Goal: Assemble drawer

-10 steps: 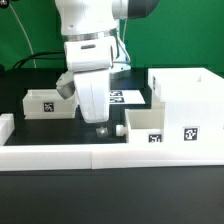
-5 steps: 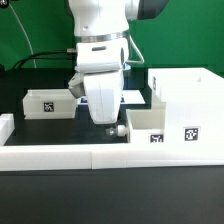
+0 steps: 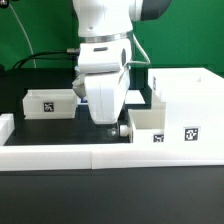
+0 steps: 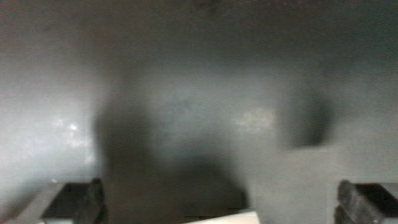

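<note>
You see the gripper (image 3: 108,122) displaced toward the small tray (image 3: 152,122), from well apart to just beside its knobbed front. Most of that approach came early; lately it barely moved.

A green backdrop (image 3: 38,25) (the exterior view) stands behind the black table (image 3: 110,195) — evenly lit.

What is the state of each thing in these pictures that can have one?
Gripper: open, empty, low by one tray.
Tray at the exterior view's left: upright, apart from the housing.
Tray by the gripper: upright, beside the housing; inserted or not, unclear.
Housing: standing on the table.
</note>
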Controlling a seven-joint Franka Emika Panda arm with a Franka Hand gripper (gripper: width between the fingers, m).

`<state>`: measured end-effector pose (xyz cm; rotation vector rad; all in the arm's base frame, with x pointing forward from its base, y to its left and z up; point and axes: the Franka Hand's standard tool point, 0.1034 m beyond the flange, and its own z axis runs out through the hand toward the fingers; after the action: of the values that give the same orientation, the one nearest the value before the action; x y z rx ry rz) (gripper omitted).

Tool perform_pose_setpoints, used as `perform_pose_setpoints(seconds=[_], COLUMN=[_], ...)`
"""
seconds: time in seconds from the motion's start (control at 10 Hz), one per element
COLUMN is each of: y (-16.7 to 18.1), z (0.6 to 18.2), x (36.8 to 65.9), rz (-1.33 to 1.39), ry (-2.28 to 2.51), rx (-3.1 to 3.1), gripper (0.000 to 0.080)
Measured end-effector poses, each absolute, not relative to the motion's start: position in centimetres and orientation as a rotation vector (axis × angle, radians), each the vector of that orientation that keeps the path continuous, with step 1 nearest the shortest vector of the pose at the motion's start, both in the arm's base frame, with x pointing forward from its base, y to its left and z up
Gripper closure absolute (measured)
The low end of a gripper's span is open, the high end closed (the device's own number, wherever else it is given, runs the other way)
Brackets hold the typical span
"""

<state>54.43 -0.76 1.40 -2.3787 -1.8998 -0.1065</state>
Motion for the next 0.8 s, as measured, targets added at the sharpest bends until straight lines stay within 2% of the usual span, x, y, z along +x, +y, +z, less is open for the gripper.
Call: perform_pose_setpoints(seconds=[0.8], y=[2.7], z=[1.1], x=[54.4], rz=[-0.111], ry=[-2.01], rx=[-2.269], gripper=[0.015])
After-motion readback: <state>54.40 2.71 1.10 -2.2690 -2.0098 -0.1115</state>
